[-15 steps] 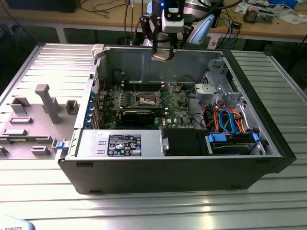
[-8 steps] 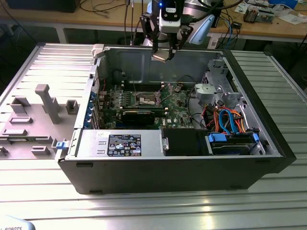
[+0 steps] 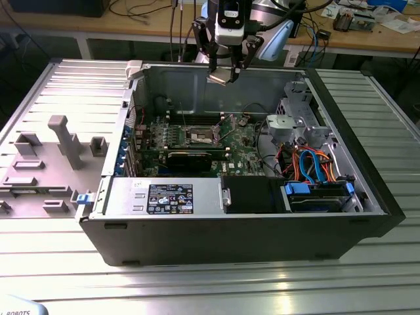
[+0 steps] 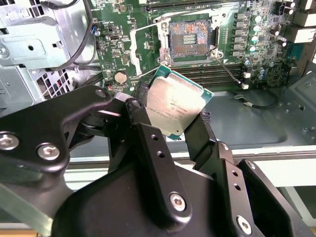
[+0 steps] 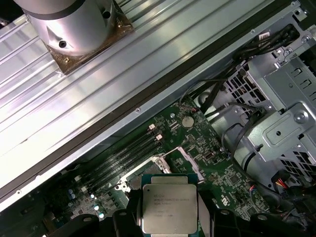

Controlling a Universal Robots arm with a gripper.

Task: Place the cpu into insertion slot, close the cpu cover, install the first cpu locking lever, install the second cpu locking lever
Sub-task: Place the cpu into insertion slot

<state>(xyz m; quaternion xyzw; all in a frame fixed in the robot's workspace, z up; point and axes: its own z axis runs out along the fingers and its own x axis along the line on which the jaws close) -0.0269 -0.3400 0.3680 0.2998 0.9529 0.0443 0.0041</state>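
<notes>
Silver-topped square cpu (image 4: 178, 101) gripped over the open black computer case (image 3: 262, 236).
The chip is clamped by its edges between the two black fingers (image 4: 143, 123) of the gripper (image 3: 223, 75), which is seen in the exterior view above the case's far wall, well clear of the green motherboard (image 3: 243, 154). The dark square insertion slot (image 4: 191, 38) with its silver rim lies uncovered on that board, its contacts exposed, and the cpu is held apart from it. The thin silver cpu cover (image 4: 144, 42) is seen swung off to one side of the slot.
</notes>
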